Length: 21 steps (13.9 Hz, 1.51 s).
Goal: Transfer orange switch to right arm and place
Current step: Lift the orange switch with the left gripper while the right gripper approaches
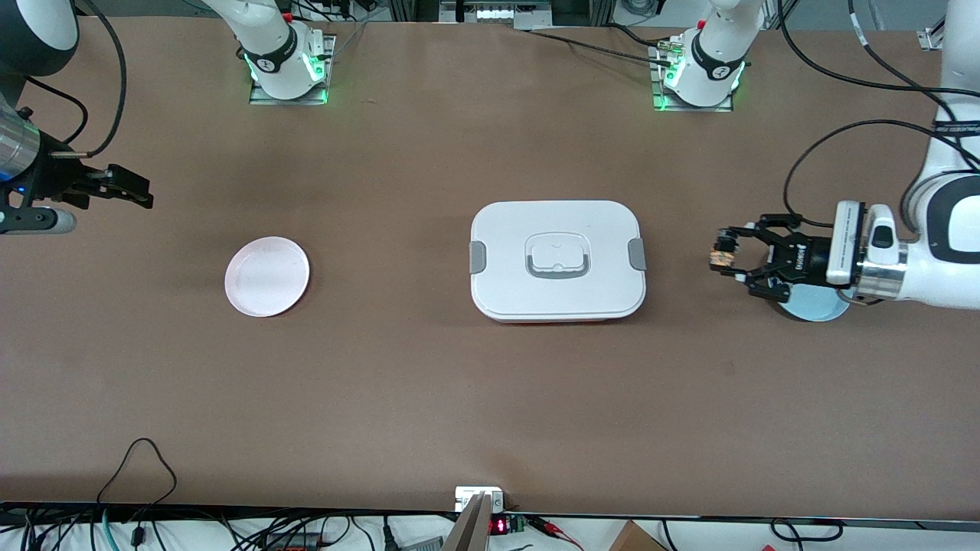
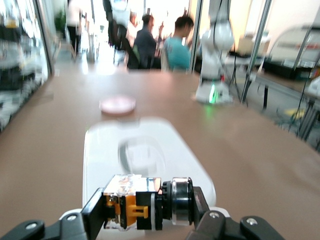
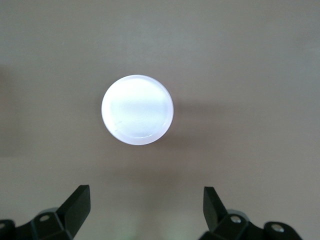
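Handover stage of the transfer. Orange switch [image 2: 142, 202] is shown clamped crosswise between the fingers of the left gripper [image 1: 726, 254], which is held in the air just past the blue plate [image 1: 819, 310] at the left arm's end of the table and is aimed toward the white lidded box [image 1: 557, 259]. Right gripper [image 3: 147, 205] is held over the right arm's end, fingers spread wide and empty, with the pink plate [image 3: 137, 110] below and ahead of its fingertips. For a clean exchange, the exposed middle is best presented toward the receiving fingers, and release is best delayed until the second grip is judged firm; a small cylinder may twist or slip if pinched off-centre.
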Each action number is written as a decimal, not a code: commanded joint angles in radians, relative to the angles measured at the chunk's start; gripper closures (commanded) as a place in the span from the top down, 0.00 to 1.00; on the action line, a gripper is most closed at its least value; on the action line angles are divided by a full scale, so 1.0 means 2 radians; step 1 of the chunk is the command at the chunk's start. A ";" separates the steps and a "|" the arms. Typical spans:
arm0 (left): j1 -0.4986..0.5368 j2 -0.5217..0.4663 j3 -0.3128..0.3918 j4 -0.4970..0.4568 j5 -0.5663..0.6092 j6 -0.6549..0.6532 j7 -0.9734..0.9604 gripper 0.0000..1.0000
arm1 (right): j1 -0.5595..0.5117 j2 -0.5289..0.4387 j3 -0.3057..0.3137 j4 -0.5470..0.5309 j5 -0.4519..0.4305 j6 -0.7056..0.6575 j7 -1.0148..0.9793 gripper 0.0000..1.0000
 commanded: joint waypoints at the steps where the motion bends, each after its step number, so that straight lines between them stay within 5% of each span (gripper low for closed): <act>1: 0.006 -0.021 -0.047 -0.007 -0.072 0.001 -0.022 0.00 | -0.006 0.010 0.000 -0.020 0.049 -0.006 -0.032 1.00; 6: 0.007 -0.103 -0.120 -0.109 -0.262 0.093 -0.024 0.00 | 0.008 0.034 0.003 -0.030 0.153 -0.035 -0.092 1.00; 8: 0.007 -0.130 -0.150 -0.126 -0.280 0.123 -0.025 0.00 | 0.031 0.030 0.003 -0.030 0.198 -0.042 -0.078 1.00; 13: 0.006 -0.198 -0.216 -0.159 -0.349 0.214 -0.055 0.00 | 0.071 0.033 0.002 -0.030 0.417 -0.053 -0.067 1.00; 15: 0.006 -0.208 -0.238 -0.159 -0.356 0.247 -0.073 0.00 | 0.094 0.034 0.002 -0.030 0.473 -0.028 -0.067 1.00; 21: 0.007 -0.245 -0.260 -0.195 -0.392 0.267 -0.089 0.00 | 0.164 0.070 0.002 -0.030 0.662 0.061 -0.066 1.00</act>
